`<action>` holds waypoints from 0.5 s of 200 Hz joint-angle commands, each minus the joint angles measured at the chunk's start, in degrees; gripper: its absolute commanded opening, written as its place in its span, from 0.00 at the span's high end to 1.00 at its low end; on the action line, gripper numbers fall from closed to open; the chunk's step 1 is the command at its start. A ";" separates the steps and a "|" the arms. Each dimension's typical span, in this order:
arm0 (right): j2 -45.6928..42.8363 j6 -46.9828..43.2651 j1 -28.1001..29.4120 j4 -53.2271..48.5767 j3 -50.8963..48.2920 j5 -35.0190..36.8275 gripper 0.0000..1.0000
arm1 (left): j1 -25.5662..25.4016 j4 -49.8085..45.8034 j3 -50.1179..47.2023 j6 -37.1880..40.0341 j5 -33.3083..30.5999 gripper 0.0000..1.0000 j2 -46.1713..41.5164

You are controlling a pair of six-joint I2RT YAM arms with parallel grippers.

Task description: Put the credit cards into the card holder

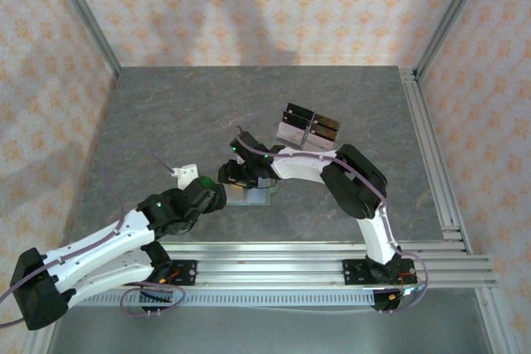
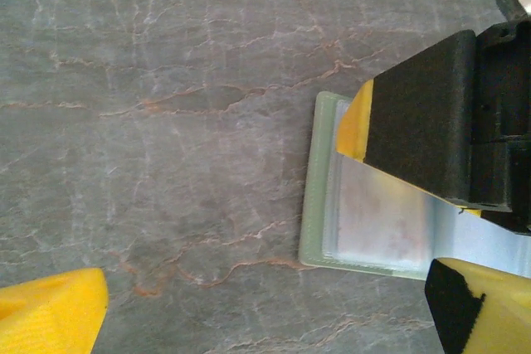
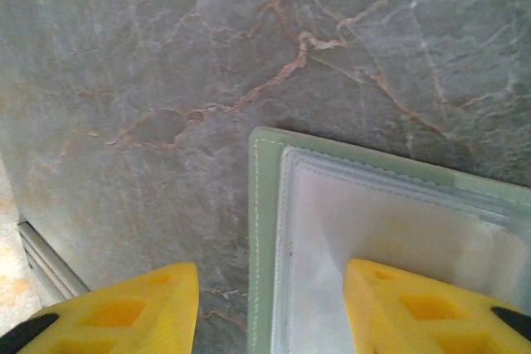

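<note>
The card holder (image 1: 253,196) lies open and flat on the table, sage green with a clear sleeve (image 3: 373,230) inside. A pale pinkish face shows through that sleeve (image 2: 373,217); I cannot tell whether it is one of the credit cards. My right gripper (image 3: 270,275) hangs over the holder's edge with its jaws apart. One yellow fingertip (image 3: 406,296) is over the sleeve and the other is over bare table. In the left wrist view a right finger (image 2: 423,122) covers the holder's far end. My left gripper (image 2: 265,288) stands wide open just left of the holder (image 2: 319,205), touching nothing.
A clear acrylic rack (image 1: 309,128) with black pieces stands behind the holder, right of centre. A small white piece (image 1: 184,172) sits by the left arm's cable. Aluminium rails (image 1: 274,263) run along the near edge and the right side. Bare marbled table (image 1: 182,113) stretches to the back left.
</note>
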 commanded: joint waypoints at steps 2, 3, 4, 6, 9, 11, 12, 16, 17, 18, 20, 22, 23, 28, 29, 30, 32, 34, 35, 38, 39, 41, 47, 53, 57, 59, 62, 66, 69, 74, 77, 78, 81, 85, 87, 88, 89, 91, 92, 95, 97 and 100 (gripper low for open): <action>-1.10 -1.11 0.12 -3.05 2.50 1.86 0.50 | 0.04 -3.50 -0.07 -1.50 -3.33 0.00 -0.55; -1.27 -1.20 0.13 -3.11 2.56 1.86 0.50 | 0.04 -3.44 -0.11 -1.54 -3.33 0.00 -0.54; -1.36 -1.28 0.13 -3.19 2.64 1.95 0.50 | 0.08 -3.41 -0.08 -1.56 -3.33 0.00 -0.54; -1.58 -1.50 0.13 -3.45 2.76 2.02 0.50 | 0.11 -3.34 -0.02 -1.57 -3.40 0.00 -0.45; -2.06 -1.84 0.13 -3.90 3.06 2.10 0.50 | 0.14 -3.18 -0.01 -1.57 -3.34 0.00 -0.44; -2.33 -2.19 0.06 -4.19 3.24 2.23 0.50 | 0.13 -3.07 0.02 -1.58 -3.44 0.00 -0.38; -2.46 -2.26 0.10 -4.44 3.33 2.27 0.50 | 0.12 -3.05 0.02 -1.62 -3.43 0.00 -0.33; -3.12 -2.78 0.13 -5.35 3.83 2.67 0.50 | 0.28 -2.87 0.11 -1.64 -3.49 0.00 -0.19; -3.29 -2.91 0.08 -5.54 3.93 2.80 0.50 | 0.24 -2.82 0.16 -1.61 -3.45 0.00 -0.15; -3.38 -3.10 0.02 -5.85 4.03 2.86 0.50 | 0.27 -2.79 0.18 -1.59 -3.53 0.00 -0.12; -3.74 -3.38 -0.05 -6.42 4.27 3.14 0.50 | 0.25 -2.77 0.26 -1.65 -3.62 0.00 -0.04; -3.98 -3.67 -0.05 -6.98 4.46 3.41 0.50 | 0.35 -2.77 0.35 -1.73 -3.65 0.00 0.13; -4.21 -3.84 -0.09 -7.28 4.60 3.52 0.50 | 0.32 -2.77 0.41 -1.74 -3.71 0.00 0.24; -5.04 -4.63 -0.28 -8.64 5.23 4.14 0.50 | 0.40 -3.04 0.87 -2.12 -4.19 0.00 0.47; -5.27 -4.80 -0.38 -8.94 5.33 4.32 0.50 | 0.35 -3.16 0.93 -2.20 -4.33 0.00 0.54; -5.38 -4.97 -0.43 -9.18 5.38 4.45 0.50 | 0.37 -3.27 1.05 -2.28 -4.40 0.00 0.66; -5.82 -5.23 -0.54 -9.80 5.60 4.71 0.50 | 0.45 -3.51 1.32 -2.46 -4.72 0.00 0.81; -6.17 -5.56 -0.74 -10.26 5.74 4.97 0.50 | 0.51 -3.78 1.56 -2.66 -4.98 0.00 1.03; -6.36 -5.71 -0.79 -10.55 5.81 5.04 0.50 | 0.54 -3.89 1.72 -2.73 -5.12 0.00 1.17; -6.90 -5.98 -1.08 -11.19 5.94 5.41 0.50 | 0.51 -4.31 2.14 -3.08 -5.67 0.00 1.52; -7.12 -6.05 -1.18 -11.45 6.00 5.57 0.50 | 0.58 -4.50 2.32 -3.21 -5.86 0.00 1.63; -7.53 -6.27 -1.41 -11.86 6.06 5.82 0.50 | 0.63 -4.94 2.58 -3.41 -6.27 0.00 1.89; -8.76 -6.77 -2.19 -12.92 6.01 6.43 0.50 | 0.69 -5.87 3.76 -3.80 -7.14 0.00 2.65; -10.00 -7.11 -3.10 -13.93 5.80 7.30 0.50 | 0.87 -6.01 4.77 -3.04 -7.41 0.00 3.34; -10.86 -7.40 -3.72 -14.54 5.52 7.79 0.50 | 0.90 -6.29 5.60 -2.68 -7.58 0.00 3.83; -11.23 -7.55 -4.04 -14.83 5.35 7.98 0.50 | 0.91 -6.46 6.12 -2.60 -7.65 0.00 4.07; -11.87 -7.85 -4.56 -15.24 5.09 8.33 0.50 | 0.99 -6.76 6.90 -2.53 -7.66 0.00 4.44; -12.76 -8.29 -5.22 -15.79 4.74 8.94 0.50 | 1.09 -7.16 8.03 -2.31 -7.62 0.00 4.97; -13.33 -8.67 -5.64 -16.32 4.52 9.43 0.50 | 1.09 -7.42 8.90 -2.09 -7.44 0.00 5.38; -14.32 -9.52 -6.54 -17.24 4.11 10.27 0.50 | 1.30 -7.75 10.41 -1.44 -6.94 0.00 6.07; -14.95 -10.00 -7.04 -17.88 3.92 10.82 0.50 | 1.41 -7.85 11.20 -0.76 -6.50 0.00 6.54; -15.10 -10.25 -7.24 -18.09 3.84 11.00 0.50 | 1.43 -7.90 11.59 -0.55 -6.32 0.00 6.60; -15.64 -10.83 -7.66 -18.84 3.71 11.57 0.50 | 1.50 -7.94 12.61 0.13 -5.69 0.00 7.17; -16.25 -11.68 -8.42 -19.77 3.46 12.37 0.50 | 1.72 -8.44 13.84 0.48 -5.03 0.00 7.98; -16.62 -12.21 -8.71 -20.20 3.40 12.82 0.50 | 1.82 -8.80 14.62 0.52 -4.77 0.00 8.45; -16.77 -12.41 -8.86 -20.53 3.37 13.01 0.50 | 1.85 -8.99 15.10 0.53 -4.71 0.00 8.65; -16.89 -12.65 -9.07 -20.82 3.35 13.32 0.50 | 1.86 -9.17 15.52 0.53 -4.59 0.00 8.80; -17.15 -13.13 -9.38 -21.26 3.22 13.76 0.50 | 2.01 -9.57 16.34 0.53 -4.42 0.00 9.24; -17.26 -13.44 -9.55 -21.58 3.19 13.96 0.50 | 2.03 -9.73 16.71 0.53 -4.31 0.00 9.45; -17.55 -14.32 -10.10 -22.36 3.09 14.73 0.50 | 2.13 -10.29 17.97 0.49 -4.06 0.00 10.17; -17.74 -14.76 -10.47 -22.89 3.03 15.25 0.50 | 2.18 -10.67 18.77 0.50 -4.00 0.00 10.44; -18.05 -15.67 -10.97 -23.76 2.98 15.86 0.50 | 2.38 -11.28 19.95 0.44 -3.88 0.00 11.20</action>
